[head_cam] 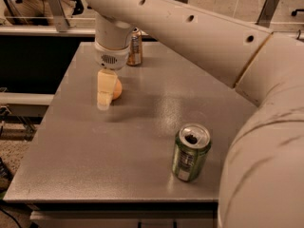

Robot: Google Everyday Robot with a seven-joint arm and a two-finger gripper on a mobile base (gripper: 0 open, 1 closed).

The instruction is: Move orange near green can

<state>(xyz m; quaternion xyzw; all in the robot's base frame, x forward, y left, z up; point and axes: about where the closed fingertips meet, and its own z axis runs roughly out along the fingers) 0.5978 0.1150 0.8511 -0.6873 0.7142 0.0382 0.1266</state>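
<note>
The orange (117, 89) lies on the grey table (142, 127) left of its centre, mostly hidden behind my gripper (106, 96). The gripper hangs straight down from the pale arm and reaches to the table surface, right against the orange's left side. The green can (190, 152) stands upright near the front right of the table, with an open silver top and pale label patches. It is well apart from the orange, toward the front and right of it.
A gold-brown can (135, 46) stands at the table's back edge, just behind the gripper's wrist. My thick arm (266, 141) fills the right side of the view, close to the green can. Rails and a black gap lie beyond the table's left edge.
</note>
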